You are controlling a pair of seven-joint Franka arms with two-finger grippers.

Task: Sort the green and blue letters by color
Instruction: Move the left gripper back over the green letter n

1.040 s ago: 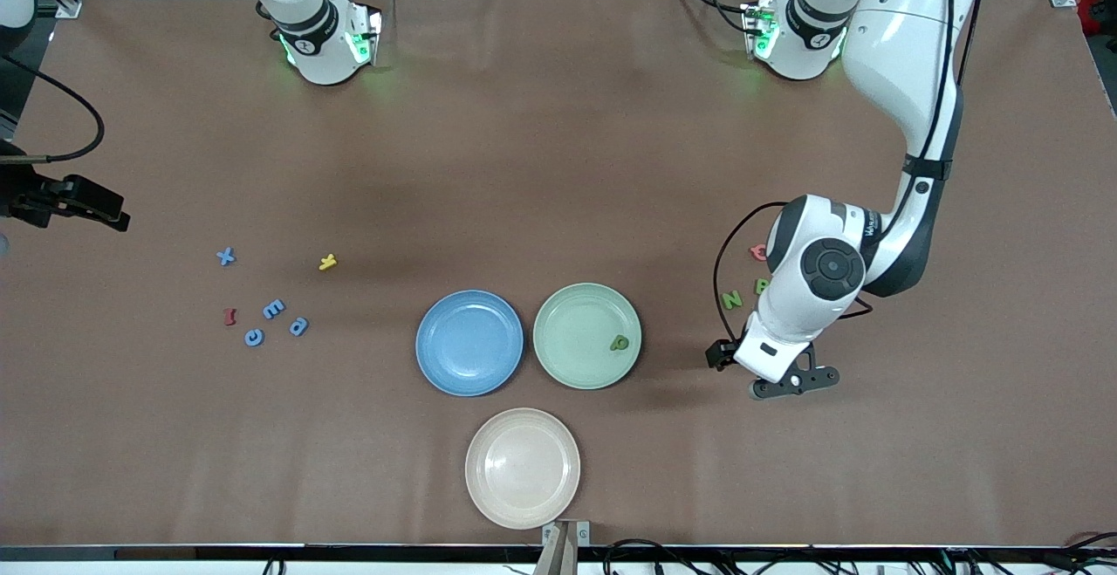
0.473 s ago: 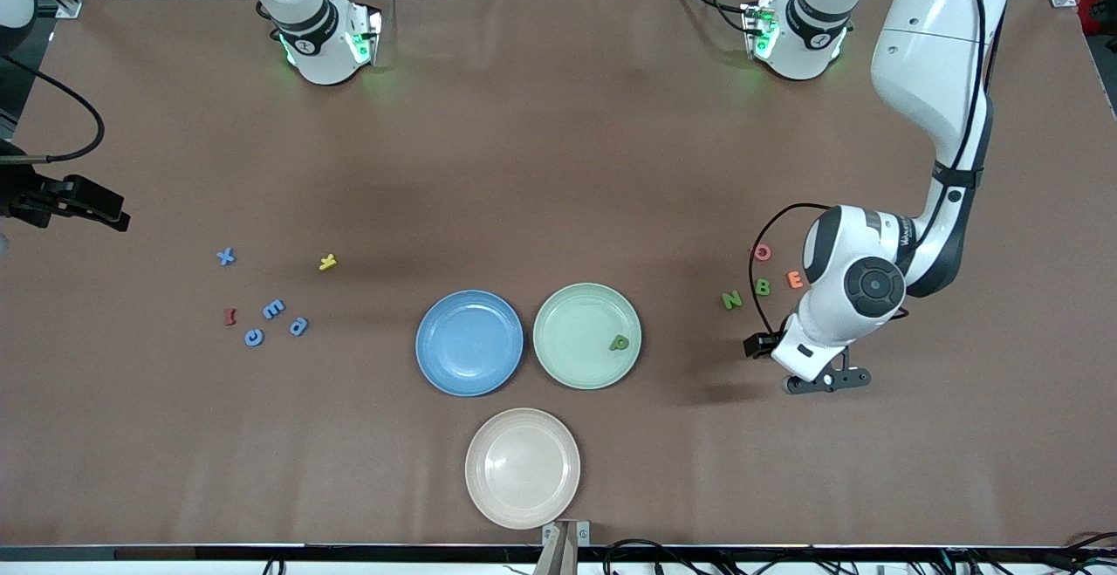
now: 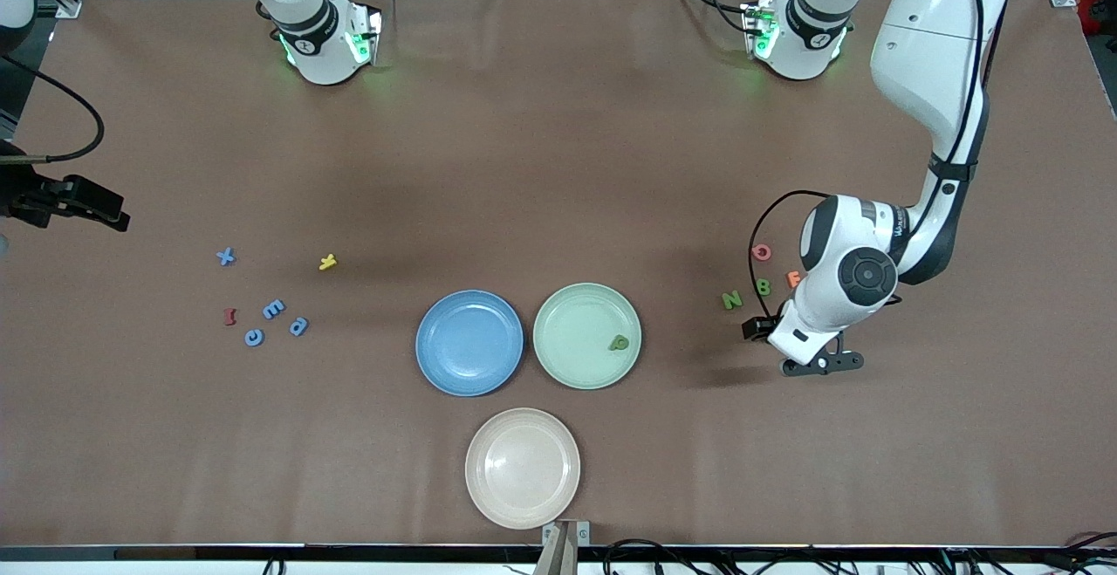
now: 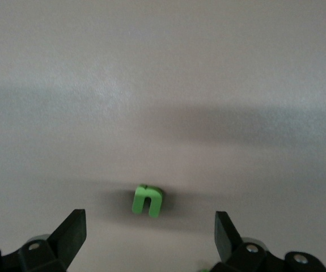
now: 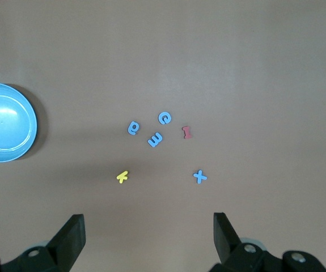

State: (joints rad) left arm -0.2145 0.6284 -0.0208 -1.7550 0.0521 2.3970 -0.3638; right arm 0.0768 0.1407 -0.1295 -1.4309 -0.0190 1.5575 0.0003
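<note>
counter: big brown surface. We'll place everything off the green plate, since it sits about in the middle.

plates: green plate; blue plate touching it on the side toward the right arm's end; beige plate nearer the front camera than both.

left tool: fingers spread wide, nothing in them. It hangs low over the counter, out from the green plate toward the left arm's end. In its wrist view the green u lies flat on the counter just ahead of the open fingers.

right tool: also spread and empty, as its wrist view shows. It waits up high over the blue cluster, well away from the green plate at the right arm's end.

green letters: p is already in the green plate. N and B lie near the left tool, off the green plate toward the left arm's end, with a pink Q and an orange E that we leave alone.

blue letters: X, E, a and C are all on the counter, well apart from the green plate past the blue one. A yellow letter and a dark red letter are mixed in.

progress: we'd say one of eight done; blue plate empty, three greens and four blues to go.
</note>
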